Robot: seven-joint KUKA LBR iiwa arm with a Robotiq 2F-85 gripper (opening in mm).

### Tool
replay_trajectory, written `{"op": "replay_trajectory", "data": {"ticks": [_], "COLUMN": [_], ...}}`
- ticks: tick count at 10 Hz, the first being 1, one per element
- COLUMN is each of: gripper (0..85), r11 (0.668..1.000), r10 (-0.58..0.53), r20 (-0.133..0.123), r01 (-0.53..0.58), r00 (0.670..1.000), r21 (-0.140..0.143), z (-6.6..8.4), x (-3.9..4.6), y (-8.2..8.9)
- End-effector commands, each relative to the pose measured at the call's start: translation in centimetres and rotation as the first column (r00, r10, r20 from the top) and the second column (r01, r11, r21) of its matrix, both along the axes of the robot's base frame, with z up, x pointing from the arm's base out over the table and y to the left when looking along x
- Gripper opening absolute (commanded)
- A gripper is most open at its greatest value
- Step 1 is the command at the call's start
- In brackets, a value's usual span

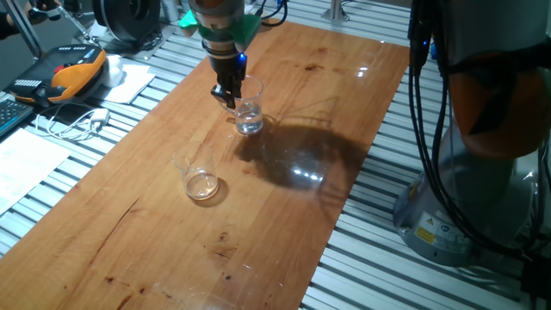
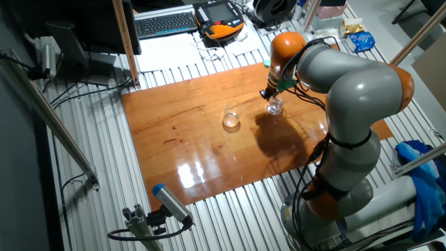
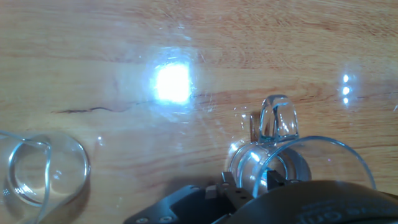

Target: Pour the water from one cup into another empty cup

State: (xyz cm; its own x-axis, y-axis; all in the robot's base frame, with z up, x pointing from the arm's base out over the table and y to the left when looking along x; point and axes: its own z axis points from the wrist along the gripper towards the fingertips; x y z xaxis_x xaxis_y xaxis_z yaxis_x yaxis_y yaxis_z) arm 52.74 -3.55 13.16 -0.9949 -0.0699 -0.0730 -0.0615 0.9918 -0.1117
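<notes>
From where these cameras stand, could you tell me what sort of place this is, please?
Most likely a robotics lab bench: a wooden tabletop on a slatted aluminium frame, a keyboard and an orange teach pendant nearby, cables trailing beside the arm's base.

1. Setting is reading as a robotics lab or test cell, not a home or kitchen.
2. A wooden board (image 2: 209, 132) is lying on a bench of ribbed aluminium profile (image 2: 230, 209); the slats are showing on all sides of it.
3. A grey and orange industrial arm (image 2: 355, 118) is standing on a pedestal base (image 1: 448, 224) at the bench edge, with black cables (image 1: 426, 120) running down it.
4. An orange teach pendant (image 1: 73, 73) is resting at the far edge, beside loose white wires (image 1: 77, 120) and paper sheets (image 1: 26, 168).
5. A keyboard (image 2: 166, 23) is sitting behind the board, beside a wooden post (image 2: 125, 42).
6. A camera on a bracket (image 2: 164, 209) is pointing at the board from the near side.
</notes>
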Motion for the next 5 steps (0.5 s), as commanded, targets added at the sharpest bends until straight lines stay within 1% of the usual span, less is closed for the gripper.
{"op": "replay_trajectory", "data": {"ticks": [1,2,5], "gripper": [34.0,17.0,17.0], "r11": [1.000,1.000,1.000], "r10": [0.002,0.007,0.022], "r20": [0.003,0.004,0.001], "r01": [-0.002,-0.007,-0.022], "r00": [1.000,1.000,1.000], "r21": [-0.002,-0.002,0.003], "z": [-0.05,-0.04,-0.04], "x": [-0.02,-0.01,-0.02], "y": [0.01,0.00,-0.02]}}
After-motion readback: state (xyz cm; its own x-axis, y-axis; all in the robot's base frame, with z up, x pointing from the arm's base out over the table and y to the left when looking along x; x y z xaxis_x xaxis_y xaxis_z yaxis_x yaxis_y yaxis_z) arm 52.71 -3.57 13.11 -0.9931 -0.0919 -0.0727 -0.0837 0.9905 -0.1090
